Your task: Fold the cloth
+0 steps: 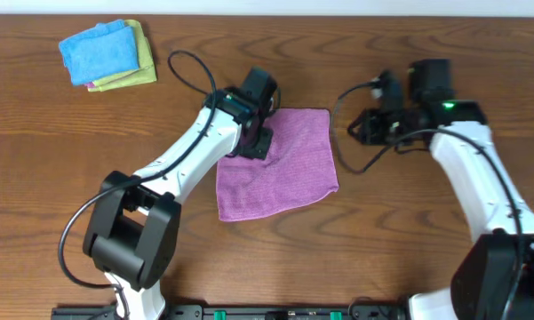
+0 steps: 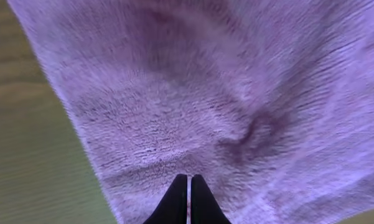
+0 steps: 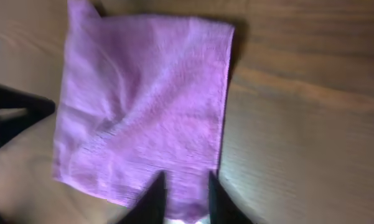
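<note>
A purple-pink cloth (image 1: 280, 169) lies spread flat on the wooden table, near the middle. My left gripper (image 1: 254, 140) is over the cloth's upper left edge. In the left wrist view its fingers (image 2: 188, 179) are shut, low over the cloth (image 2: 224, 93), and no fold shows between them. My right gripper (image 1: 362, 125) is off the cloth's upper right corner, a short way apart from it. In the right wrist view its fingers (image 3: 185, 185) are open and empty, with the whole cloth (image 3: 143, 106) in view beyond them.
A stack of folded cloths (image 1: 107, 53), blue on top of yellow and pink, lies at the far left corner. Black cables loop by each arm (image 1: 182, 67). Part of the left arm (image 3: 12, 115) shows dark at the left of the right wrist view.
</note>
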You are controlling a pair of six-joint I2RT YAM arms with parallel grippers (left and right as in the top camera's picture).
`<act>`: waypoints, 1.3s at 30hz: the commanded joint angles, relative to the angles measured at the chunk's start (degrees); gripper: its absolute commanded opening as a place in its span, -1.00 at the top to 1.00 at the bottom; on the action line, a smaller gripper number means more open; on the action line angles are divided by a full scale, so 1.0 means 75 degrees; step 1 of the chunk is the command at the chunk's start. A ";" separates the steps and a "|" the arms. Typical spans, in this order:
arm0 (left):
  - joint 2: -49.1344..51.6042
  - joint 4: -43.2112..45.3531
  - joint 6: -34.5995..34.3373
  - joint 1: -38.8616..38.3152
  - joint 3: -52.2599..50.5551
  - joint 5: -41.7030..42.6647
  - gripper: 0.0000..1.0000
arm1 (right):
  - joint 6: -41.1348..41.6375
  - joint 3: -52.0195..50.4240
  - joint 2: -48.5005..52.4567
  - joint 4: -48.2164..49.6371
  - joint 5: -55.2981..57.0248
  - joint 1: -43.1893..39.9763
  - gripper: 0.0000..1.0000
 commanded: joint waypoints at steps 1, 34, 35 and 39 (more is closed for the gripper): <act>0.0076 0.0181 0.0146 0.0187 -0.0274 0.0227 0.88 | 0.0050 -0.0420 0.0023 0.0064 0.1256 0.0530 0.97; 0.0624 0.2241 0.0367 0.0880 -0.0408 -0.0271 0.88 | 0.1271 -0.2206 0.1064 0.1859 0.2425 0.2398 0.96; 0.0667 0.2282 0.0367 0.0880 -0.0408 -0.0271 0.89 | 0.1271 -0.2206 0.1154 0.1853 0.2425 0.2398 0.96; 0.0883 0.2317 0.0364 0.0877 -0.0408 -0.0265 0.88 | 0.1303 -0.2206 0.1358 0.1635 0.2419 0.2416 0.96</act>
